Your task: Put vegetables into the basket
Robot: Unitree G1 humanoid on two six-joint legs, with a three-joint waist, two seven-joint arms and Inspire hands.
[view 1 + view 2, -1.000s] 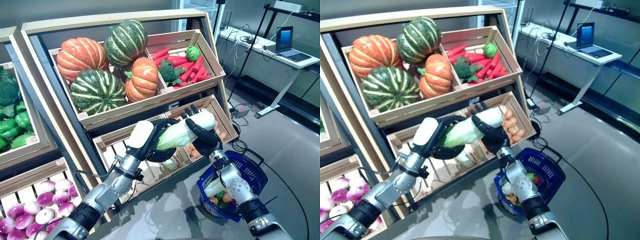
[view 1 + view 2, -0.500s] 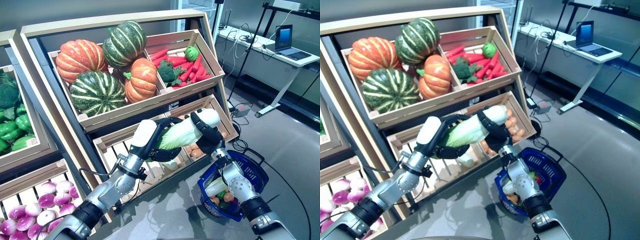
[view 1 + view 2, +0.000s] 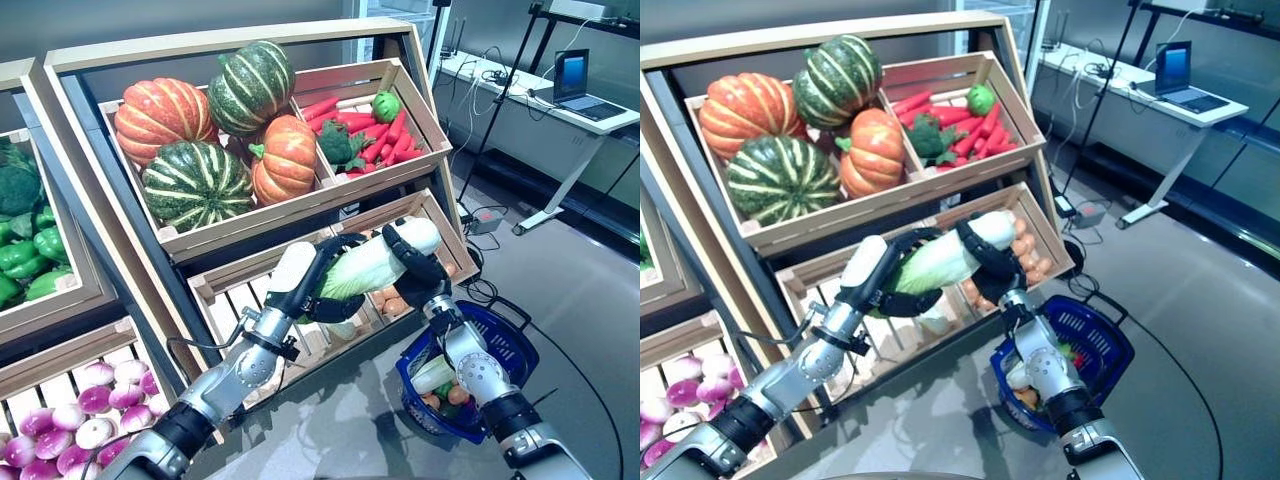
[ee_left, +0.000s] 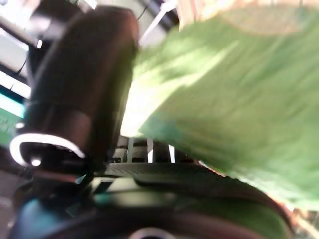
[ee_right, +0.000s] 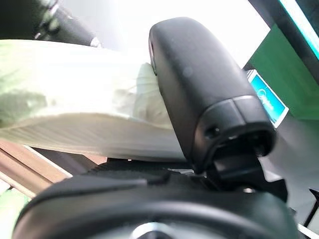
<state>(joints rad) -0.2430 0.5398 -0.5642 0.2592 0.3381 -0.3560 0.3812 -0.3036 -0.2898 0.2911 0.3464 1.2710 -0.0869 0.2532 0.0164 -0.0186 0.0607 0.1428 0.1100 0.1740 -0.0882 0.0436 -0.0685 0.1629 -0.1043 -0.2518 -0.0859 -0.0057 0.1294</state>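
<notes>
While both hands gripped it, the cabbage [image 3: 372, 264] hung in the air in front of the lower crate [image 3: 440, 222] of the wooden rack [image 3: 120, 50]. The left hand [image 3: 318, 285] was curled round the leafy green end, fingers wrapped over the top and thumb beneath, as its own wrist view showed green leaf pressed against the dark thumb [image 4: 79, 94]. The right hand [image 3: 412, 265] was clamped on the pale white stem end, its fingers hooked over the top, and the right wrist view showed the thumb [image 5: 199, 94] pressing the white stalk.

Both forearms reached up and forward, the left coming from the lower left and the right rising from the lower right, so the hands met near the middle of the rack. Held slanted, the cabbage had its white end higher and toward the robot's right, its green end lower and to the left. It was long, pale at the stem, shading to yellow-green crinkled leaves.

Below the right forearm, on the floor, sat the blue basket [image 3: 510, 330] with a few vegetables [image 3: 440, 385] already inside. The cabbage was above and to the left of it, well apart.
</notes>
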